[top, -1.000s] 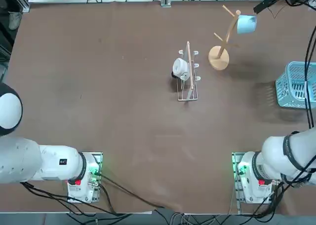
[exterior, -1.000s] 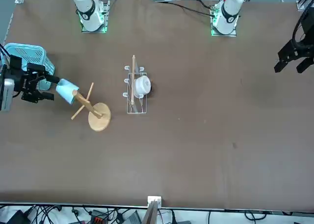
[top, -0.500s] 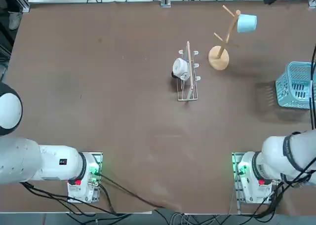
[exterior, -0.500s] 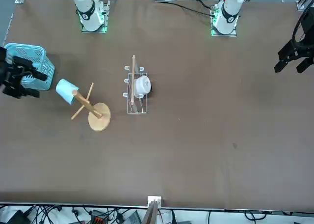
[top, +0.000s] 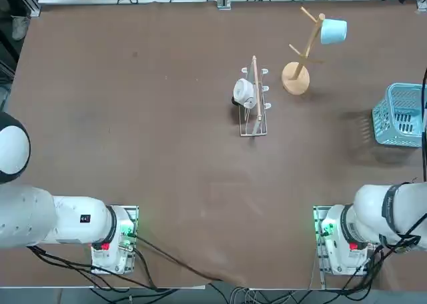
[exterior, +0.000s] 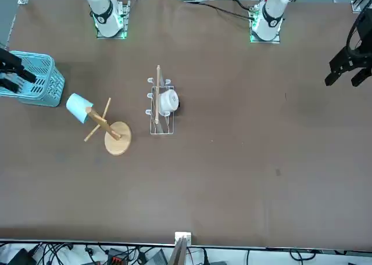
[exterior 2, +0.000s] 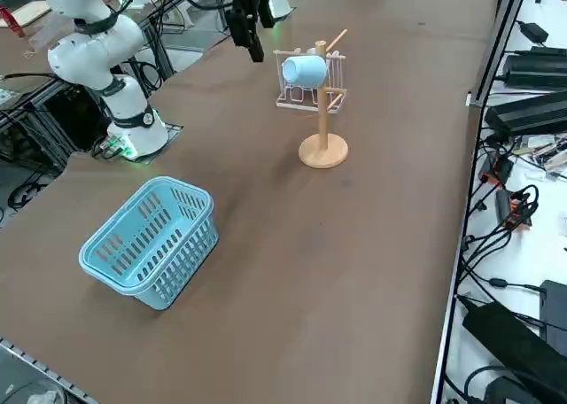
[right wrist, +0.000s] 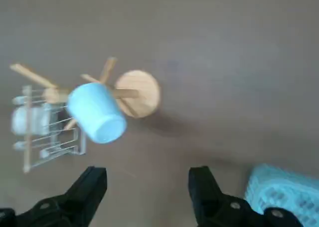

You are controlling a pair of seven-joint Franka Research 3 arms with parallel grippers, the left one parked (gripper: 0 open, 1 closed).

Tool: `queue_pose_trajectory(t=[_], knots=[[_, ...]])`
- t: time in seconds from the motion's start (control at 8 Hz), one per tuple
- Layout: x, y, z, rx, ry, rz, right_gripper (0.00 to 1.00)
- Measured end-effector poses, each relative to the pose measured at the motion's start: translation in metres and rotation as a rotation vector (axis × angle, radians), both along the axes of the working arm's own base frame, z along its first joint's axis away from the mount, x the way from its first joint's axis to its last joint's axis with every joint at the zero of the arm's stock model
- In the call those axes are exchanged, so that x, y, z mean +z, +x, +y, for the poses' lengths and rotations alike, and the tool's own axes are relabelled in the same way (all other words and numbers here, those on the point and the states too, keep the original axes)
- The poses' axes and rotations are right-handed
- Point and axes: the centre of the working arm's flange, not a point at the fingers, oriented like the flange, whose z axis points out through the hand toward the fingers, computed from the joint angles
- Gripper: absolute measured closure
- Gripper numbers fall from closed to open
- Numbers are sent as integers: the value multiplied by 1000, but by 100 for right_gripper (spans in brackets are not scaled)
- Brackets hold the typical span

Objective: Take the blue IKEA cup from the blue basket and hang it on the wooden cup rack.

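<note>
I see the blue IKEA cup [right wrist: 96,112] hanging on the wooden cup rack [right wrist: 134,93], my right gripper [right wrist: 144,187] above it, fingers wide, empty.

The right arm [exterior 2: 93,41] is glossy white with rounded joints, black cables, a green-lit base, and black fingers [right wrist: 87,192].

cup [top: 333,31]: pale blue | basket [top: 402,115]: turquoise lattice | rack [top: 297,76]: natural wood
</note>
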Motion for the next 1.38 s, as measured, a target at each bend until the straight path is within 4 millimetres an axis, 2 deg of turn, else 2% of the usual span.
queue_pose_trajectory(t=[0.25,0.5,0.75,0.88,1.12,1.38], knots=[[2,3,16,-185,-93,51,0],[0,4,22,-263,-157,75,0],[1,4,24,-259,-198,79,0],[3,5,35,-232,-233,78,0],[8,7,78,-168,-267,64,0],[9,7,85,-158,-269,60,0]])
